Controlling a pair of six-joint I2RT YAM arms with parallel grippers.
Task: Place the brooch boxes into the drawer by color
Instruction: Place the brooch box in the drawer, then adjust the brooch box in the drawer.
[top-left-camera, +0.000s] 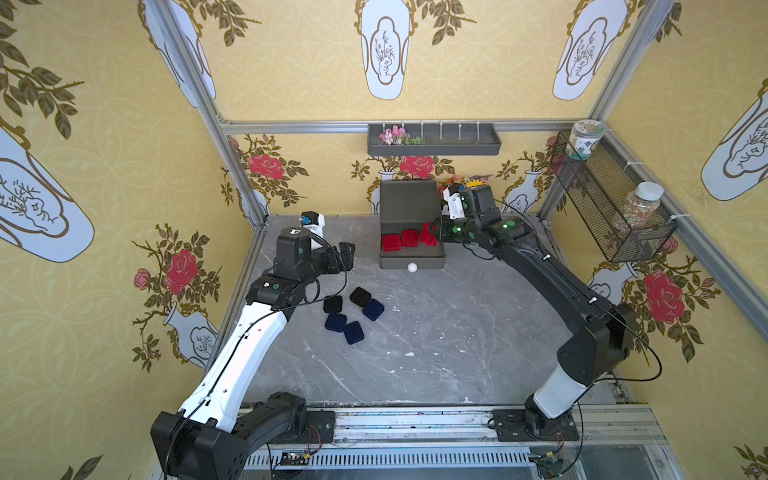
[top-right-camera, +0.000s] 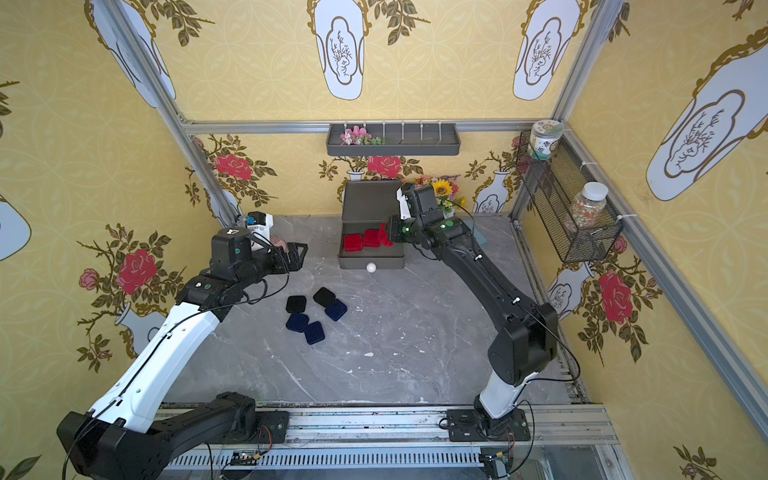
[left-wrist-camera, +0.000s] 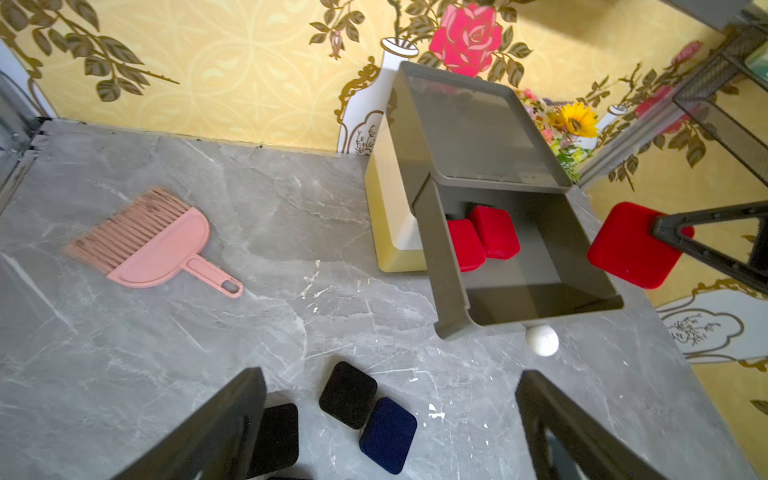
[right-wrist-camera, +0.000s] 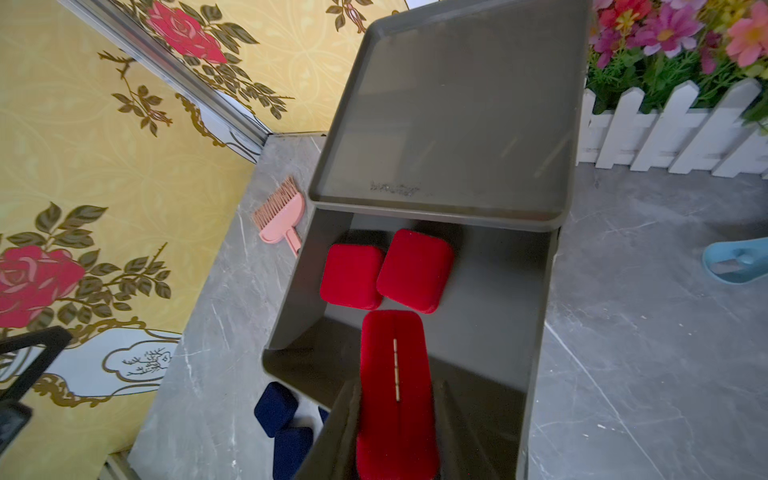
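The drawer (top-left-camera: 409, 199) chest stands at the back middle, its dark grey top tier (top-left-camera: 411, 262) pulled out. Two red brooch boxes (right-wrist-camera: 351, 275) (right-wrist-camera: 414, 270) lie flat inside it. My right gripper (right-wrist-camera: 398, 388) is shut on a third red box (right-wrist-camera: 395, 365), held on edge over the open tier (right-wrist-camera: 536, 311). Two black boxes (top-left-camera: 333, 304) (top-left-camera: 360, 296) and three navy ones (top-left-camera: 373, 309) (top-left-camera: 336, 322) (top-left-camera: 354, 332) lie together on the table. My left gripper (top-left-camera: 347, 253) hangs wide open and empty above and behind that cluster, left of the drawer.
A pink hand brush lies at the back left of the table. A dark grey wall tray (top-left-camera: 434, 141) hangs above the chest. A wire basket (top-left-camera: 611, 208) with jars is on the right wall. Flowers behind a white fence (right-wrist-camera: 665, 133) stand beside the chest.
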